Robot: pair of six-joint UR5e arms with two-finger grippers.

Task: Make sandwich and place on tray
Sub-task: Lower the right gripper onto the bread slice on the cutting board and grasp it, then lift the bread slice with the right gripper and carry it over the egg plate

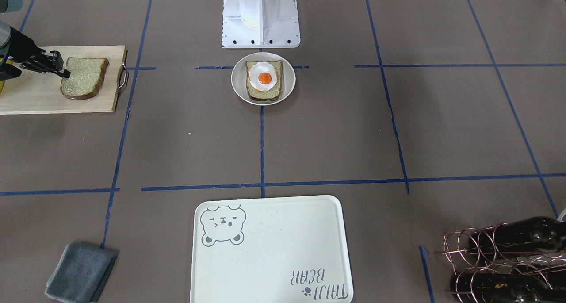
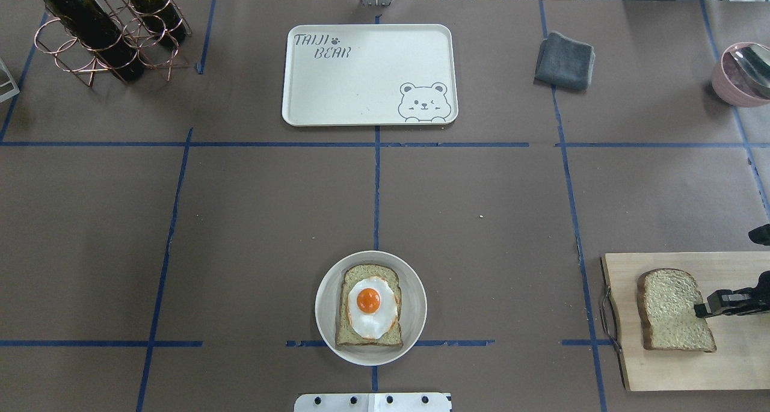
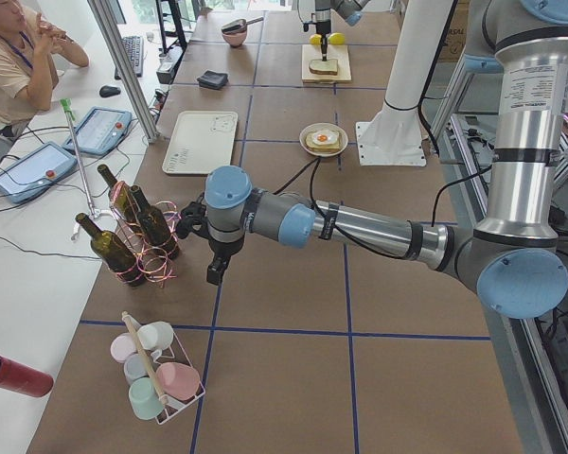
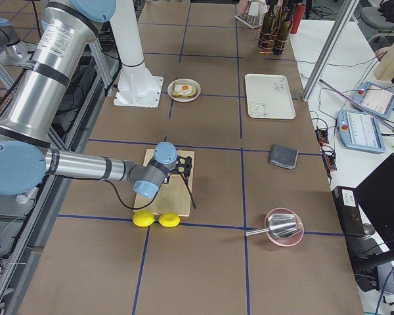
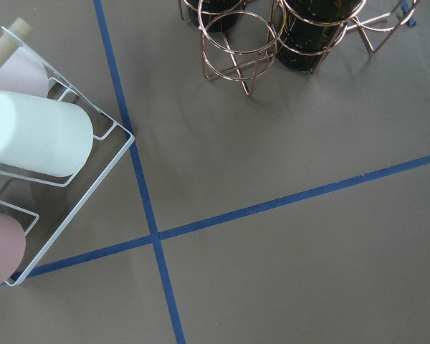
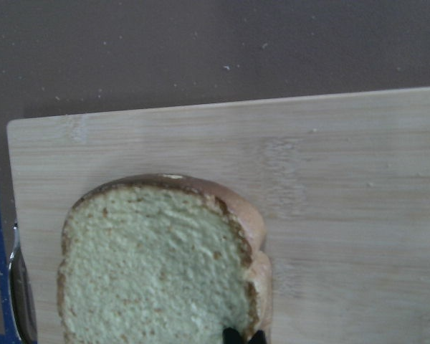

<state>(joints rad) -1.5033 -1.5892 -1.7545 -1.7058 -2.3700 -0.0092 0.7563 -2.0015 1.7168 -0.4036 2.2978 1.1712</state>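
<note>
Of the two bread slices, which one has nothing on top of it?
The slice on the wooden cutting board, at the right gripper. The other slice lies on the white plate with the fried egg on it.

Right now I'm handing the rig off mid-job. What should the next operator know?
Left gripper: beside the wine rack, far from the job. Open.
Right gripper: fingertips at the crust of the second bread slice, which lies flat on the cutting board. Grip unconfirmed.
Done: first bread slice with the fried egg sits on the plate.
Left: lay the second slice on the egg, then move the plate onto the bare tray.
</note>
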